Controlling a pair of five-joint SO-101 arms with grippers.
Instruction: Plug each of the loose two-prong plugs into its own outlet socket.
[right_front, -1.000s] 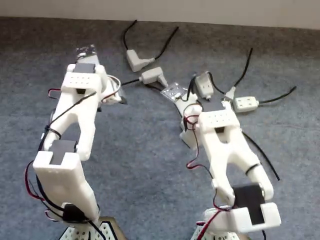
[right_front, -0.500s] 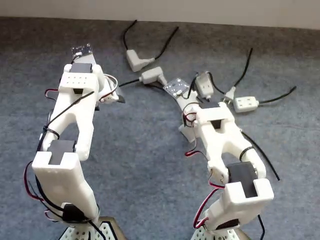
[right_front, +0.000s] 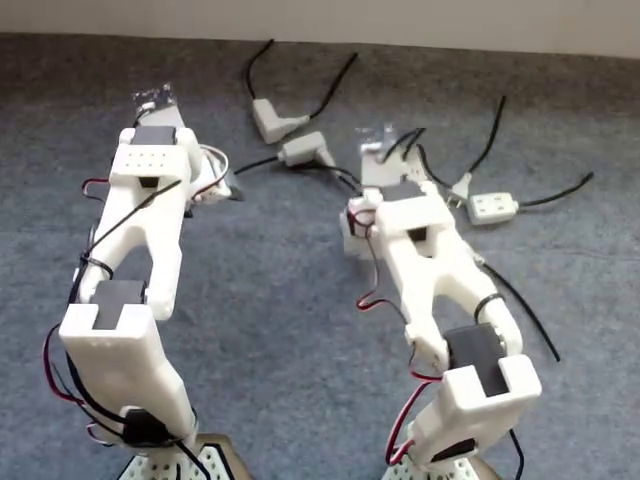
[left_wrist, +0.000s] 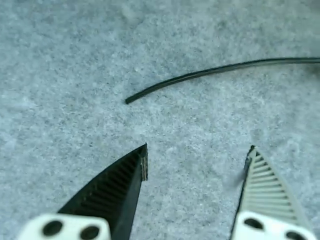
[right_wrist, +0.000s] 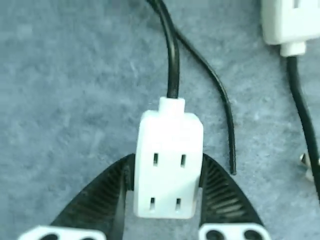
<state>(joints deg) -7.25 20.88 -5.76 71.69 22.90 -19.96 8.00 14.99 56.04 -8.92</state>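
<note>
A white outlet socket (right_wrist: 167, 165) with two pairs of slots and a black cord sits between the fingers of my right gripper (right_wrist: 167, 161), which press on both its sides. In the high view the right arm (right_front: 415, 235) covers that socket. A second white outlet socket (right_front: 491, 207) lies on the carpet to its right, with a small plug (right_front: 460, 186) beside it. Two more sockets, each with a plug (right_front: 271, 121) already in it, lie at the back centre. My left gripper (left_wrist: 196, 159) is open over bare carpet, near a black cord end (left_wrist: 200, 75).
Grey carpet (right_front: 280, 290) covers the table. Black cords (right_front: 490, 140) trail from the plugs and sockets toward the back and right. Another white plug body (right_wrist: 287, 22) with a cord lies just past the held socket. The left arm (right_front: 150, 200) stands at the left.
The right arm has stretched toward the back and now covers the socket that lay in the open before. The left arm's wrist has shifted slightly back and to the left.
</note>
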